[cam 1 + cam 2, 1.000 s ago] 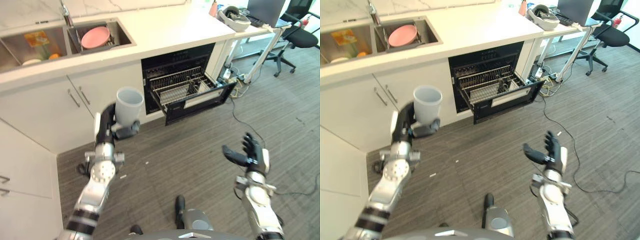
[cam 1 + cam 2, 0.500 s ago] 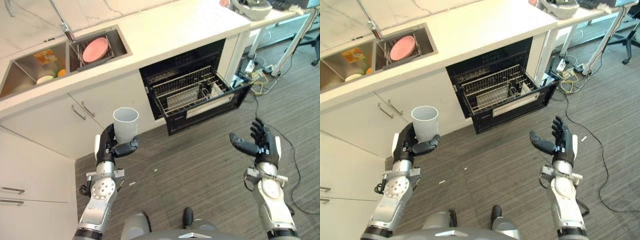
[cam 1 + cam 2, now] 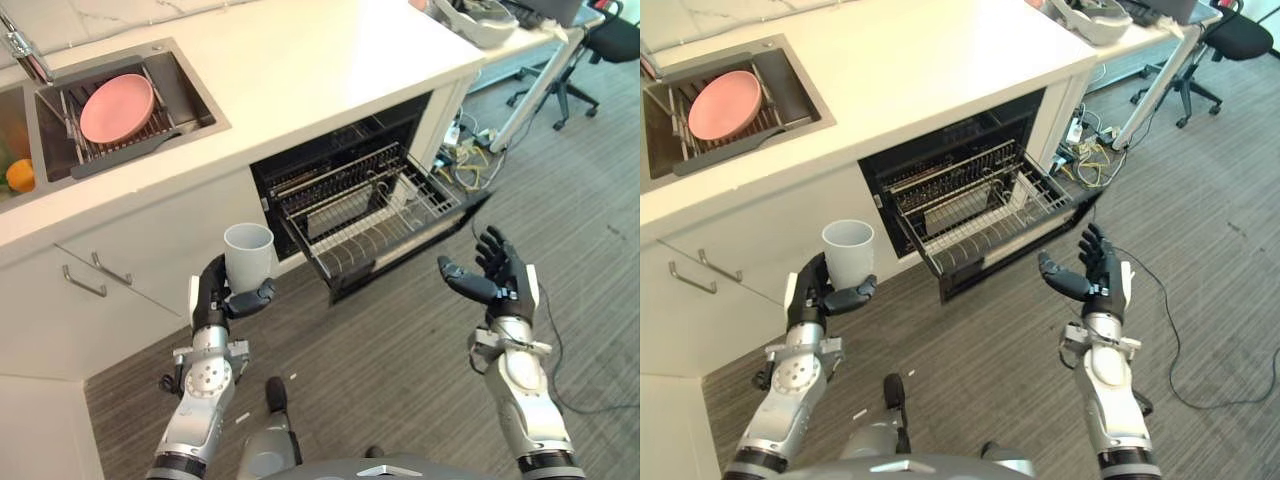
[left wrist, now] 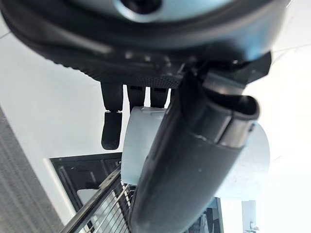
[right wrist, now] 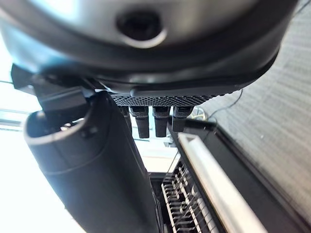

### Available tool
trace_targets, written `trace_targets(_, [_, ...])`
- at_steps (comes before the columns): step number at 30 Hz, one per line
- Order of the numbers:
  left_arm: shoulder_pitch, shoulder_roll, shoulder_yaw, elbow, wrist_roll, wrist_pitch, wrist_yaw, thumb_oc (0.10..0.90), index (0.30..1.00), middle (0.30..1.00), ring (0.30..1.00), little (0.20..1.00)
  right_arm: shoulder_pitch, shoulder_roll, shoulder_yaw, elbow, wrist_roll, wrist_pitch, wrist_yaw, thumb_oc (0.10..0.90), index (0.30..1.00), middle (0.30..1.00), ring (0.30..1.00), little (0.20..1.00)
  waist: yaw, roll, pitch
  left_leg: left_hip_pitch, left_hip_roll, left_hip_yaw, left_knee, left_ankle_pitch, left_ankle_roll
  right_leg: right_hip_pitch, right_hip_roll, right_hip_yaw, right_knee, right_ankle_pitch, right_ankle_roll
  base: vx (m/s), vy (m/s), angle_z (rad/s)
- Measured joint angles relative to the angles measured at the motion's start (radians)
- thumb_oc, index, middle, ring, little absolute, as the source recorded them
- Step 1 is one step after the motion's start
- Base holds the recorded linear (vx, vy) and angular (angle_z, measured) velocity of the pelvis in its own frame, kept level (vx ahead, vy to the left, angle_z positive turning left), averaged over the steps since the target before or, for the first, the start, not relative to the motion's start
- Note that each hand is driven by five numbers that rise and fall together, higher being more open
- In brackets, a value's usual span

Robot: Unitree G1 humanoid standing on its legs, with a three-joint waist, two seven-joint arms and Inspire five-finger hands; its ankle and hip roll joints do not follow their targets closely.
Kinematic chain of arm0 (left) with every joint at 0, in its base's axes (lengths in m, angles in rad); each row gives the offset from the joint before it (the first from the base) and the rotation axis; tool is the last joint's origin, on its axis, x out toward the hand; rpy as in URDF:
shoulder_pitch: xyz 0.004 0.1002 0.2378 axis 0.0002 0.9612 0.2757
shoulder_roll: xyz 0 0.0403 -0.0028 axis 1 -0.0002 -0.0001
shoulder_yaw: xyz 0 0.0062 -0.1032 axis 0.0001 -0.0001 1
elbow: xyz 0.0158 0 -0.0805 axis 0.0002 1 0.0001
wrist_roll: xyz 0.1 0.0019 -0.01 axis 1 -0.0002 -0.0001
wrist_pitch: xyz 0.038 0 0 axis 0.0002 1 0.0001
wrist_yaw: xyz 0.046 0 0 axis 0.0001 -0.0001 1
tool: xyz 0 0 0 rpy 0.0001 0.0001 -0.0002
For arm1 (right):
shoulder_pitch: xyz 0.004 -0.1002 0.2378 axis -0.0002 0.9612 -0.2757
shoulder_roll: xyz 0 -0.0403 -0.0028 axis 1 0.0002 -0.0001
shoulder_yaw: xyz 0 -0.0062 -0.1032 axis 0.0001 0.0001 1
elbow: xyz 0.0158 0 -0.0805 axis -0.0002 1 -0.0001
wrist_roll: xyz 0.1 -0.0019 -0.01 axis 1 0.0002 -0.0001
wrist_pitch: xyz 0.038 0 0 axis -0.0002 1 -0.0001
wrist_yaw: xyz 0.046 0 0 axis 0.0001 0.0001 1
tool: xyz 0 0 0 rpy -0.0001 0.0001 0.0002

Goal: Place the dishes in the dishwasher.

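A: Where's the dish right now?

B: The pale grey plastic cup (image 3: pixel 248 255) sits upright in the left hand (image 3: pixel 213 300), fingers curled round its lower wall and the thumb across the front. The mouth faces up, and I can't see anything inside it. The right hand (image 3: pixel 492 279) is held palm inward with the fingers spread, carrying nothing.

A: And the dishwasher?

B: The black built-in dishwasher (image 3: pixel 345 170) is open, ahead of the left hand and off towards the right hand. Its wire lower rack (image 3: pixel 372 220) is pulled out over the dropped door and looks mostly empty, apart from a small pale insert I can't identify near its far side.

A: What could go wrong from here?

B: The grip is low on the cup, so a quick swing towards the rack could tip it out of the fingers. The rack's upright tines are close together; if the cup comes down off-line its rim may catch and it could topple onto the floor.

A: Anything else waiting?

B: Beyond the left hand, set in the white worktop (image 3: pixel 300 70), the steel sink (image 3: pixel 190 85) holds a round pink plate (image 3: pixel 117 107) lying on a wire drainer.
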Motion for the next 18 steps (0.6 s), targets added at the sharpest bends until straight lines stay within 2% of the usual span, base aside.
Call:
trace_targets(1, [-0.011, 0.01, -0.002, -0.001, 0.018, 0.0, 0.003, 0.4, 0.3, 0.3, 0.3, 0.3, -0.001, -0.001, 0.003, -0.005, -0.003, 0.0, 0.007, 0.8, 0.9, 0.9, 0.9, 0.9, 0.005, 0.005, -0.003, 0.012, -0.004, -0.009, 0.0, -0.01, 0.012, -0.033, -0.019, -0.009, 0.076, -0.028, 0.038, 0.11, 0.252, -0.02])
trace_targets(2, [-0.036, 0.027, -0.002, -0.004, 0.041, -0.001, 0.011, 0.4, 0.3, 0.3, 0.3, 0.3, -0.006, -0.005, 0.01, -0.02, -0.022, 0.0, 0.021, 0.8, 0.9, 0.9, 0.9, 0.9, 0.02, 0.007, -0.007, 0.026, -0.021, -0.025, 0.001, -0.038, 0.048, -0.076, -0.053, -0.012, 0.118, -0.027, 0.095, 0.15, 0.34, 0.0])
trace_targets(3, [-0.053, 0.042, -0.002, -0.004, 0.047, -0.001, 0.018, 0.4, 0.3, 0.3, 0.3, 0.3, -0.01, -0.004, 0.01, -0.035, -0.035, 0.0, 0.024, 0.8, 0.9, 0.9, 0.9, 0.9, 0.02, 0.004, -0.007, 0.027, -0.038, -0.027, 0.001, -0.045, 0.056, -0.113, -0.074, -0.007, 0.172, 0.024, 0.128, 0.16, 0.351, 0.21])
trace_targets(4, [-0.066, 0.047, -0.003, -0.003, 0.053, 0.001, 0.021, 0.4, 0.3, 0.3, 0.3, 0.3, -0.012, -0.005, 0.008, -0.045, -0.042, -0.001, 0.024, 0.8, 0.9, 0.9, 0.9, 0.9, 0.013, 0.007, -0.006, 0.028, -0.048, -0.038, 0.001, -0.046, 0.057, -0.141, -0.085, -0.006, 0.255, 0.017, 0.134, 0.08, 0.185, 0.39])
trace_targets(6, [-0.065, 0.068, -0.016, -0.022, 0.062, 0.001, 0.011, 0.4, 0.3, 0.3, 0.3, 0.3, -0.011, 0.001, 0.007, -0.046, -0.052, -0.001, 0.023, 0.8, 0.9, 0.9, 0.9, 0.9, 0.004, 0.019, -0.004, 0.05, -0.049, -0.044, 0.001, -0.057, 0.073, -0.25, -0.095, 0.051, 0.497, 0.059, 0.152, 0.11, 0.184, 0.4])
trace_targets(7, [-0.059, 0.083, -0.038, -0.026, 0.073, 0.0, 0.003, 0.4, 0.3, 0.3, 0.3, 0.3, -0.004, 0.003, 0.007, -0.045, -0.057, -0.001, 0.023, 0.8, 0.9, 0.9, 0.9, 0.9, 0.001, 0.02, -0.004, 0.066, -0.05, -0.062, 0.001, -0.061, 0.073, -0.284, -0.098, 0.069, 0.569, 0.031, 0.157, 0.2, 0.227, 0.31])
trace_targets(9, [-0.051, 0.087, -0.05, -0.03, 0.085, 0.002, 0.004, 0.4, 0.3, 0.3, 0.3, 0.3, -0.01, 0.003, 0.011, -0.046, -0.058, -0.001, 0.024, 0.8, 0.9, 0.9, 0.9, 0.9, -0.002, 0.024, -0.002, 0.079, -0.046, -0.062, 0.003, -0.079, 0.08, -0.332, -0.096, 0.072, 0.58, -0.005, 0.155, 0.18, 0.105, 0.11])
trace_targets(10, [-0.05, 0.089, -0.05, -0.03, 0.104, 0.005, 0.008, 0.4, 0.3, 0.3, 0.3, 0.3, -0.024, 0.002, 0.013, -0.046, -0.059, -0.002, 0.031, 0.8, 0.9, 0.9, 0.9, 0.9, -0.002, 0.033, 0.003, 0.088, -0.034, -0.048, 0.003, -0.096, 0.068, -0.373, -0.088, 0.069, 0.558, -0.031, 0.137, 0.14, 0.013, -0.19])
trace_targets(11, [-0.049, 0.093, -0.048, -0.032, 0.135, 0.005, 0.012, 0.4, 0.3, 0.3, 0.3, 0.3, -0.031, 0.002, 0.018, -0.054, -0.059, -0.002, 0.035, 0.8, 0.9, 0.9, 0.9, 0.9, -0.003, 0.037, 0.006, 0.099, -0.027, -0.035, 0.002, -0.097, 0.063, -0.418, -0.071, 0.039, 0.417, -0.036, 0.128, 0.17, -0.061, -0.23])
trace_targets(14, [-0.037, 0.093, -0.041, -0.054, 0.136, 0.005, 0.018, 0.4, 0.3, 0.3, 0.3, 0.3, -0.029, -0.005, 0.018, -0.051, -0.057, -0.006, 0.03, 0.8, 0.9, 0.9, 0.9, 0.9, -0.004, 0.02, 0.004, 0.12, -0.024, -0.018, 0.002, -0.122, 0.033, -0.448, -0.052, -0.037, 0.231, 0.003, 0.102, 0.11, -0.039, -0.19])
trace_targets(15, [-0.014, 0.09, -0.035, -0.086, 0.136, 0.005, 0.02, 0.4, 0.3, 0.3, 0.3, 0.3, -0.022, -0.006, 0.016, -0.065, -0.035, -0.006, 0.036, 0.8, 0.9, 0.9, 0.9, 0.9, -0.001, 0.007, 0.003, 0.124, -0.025, -0.006, -0.003, -0.123, 0.022, -0.424, -0.049, -0.085, 0.13, 0.056, 0.057, 0.08, -0.024, -0.09])
trace_targets(16, [-0.013, 0.08, -0.04, -0.092, 0.136, 0.005, 0.019, 0.4, 0.3, 0.3, 0.3, 0.3, -0.008, -0.004, 0.012, -0.079, -0.007, -0.014, 0.035, 0.8, 0.9, 0.9, 0.9, 0.9, -0.005, 0.009, 0.003, 0.13, -0.022, -0.017, -0.003, -0.124, 0.017, -0.412, -0.04, -0.08, 0.121, 0.089, 0.05, 0.11, -0.029, 0.04])
trace_targets(17, [-0.012, 0.076, -0.053, -0.105, 0.136, 0.005, 0.015, 0.4, 0.3, 0.3, 0.3, 0.3, -0.001, -0.004, 0.008, -0.079, 0.031, -0.029, 0.041, 0.8, 0.9, 0.9, 0.9, 0.9, -0.007, 0.007, -0.001, 0.148, -0.013, -0.023, 0.002, -0.126, -0.003, -0.393, -0.016, -0.054, 0.084, 0.159, 0.016, 0.07, -0.019, 0.15])
trace_targets(18, [-0.012, 0.076, -0.053, -0.105, 0.136, 0.005, 0.015, 0.4, 0.3, 0.3, 0.3, 0.3, -0.001, -0.004, 0.008, -0.079, 0.031, -0.029, 0.041, 0.8, 0.9, 0.9, 0.9, 0.9, -0.007, 0.007, -0.001, 0.148, -0.013, -0.023, 0.002, -0.126, -0.003, -0.393, -0.016, -0.054, 0.084, 0.159, 0.016, 0.09, -0.037, -0.1])
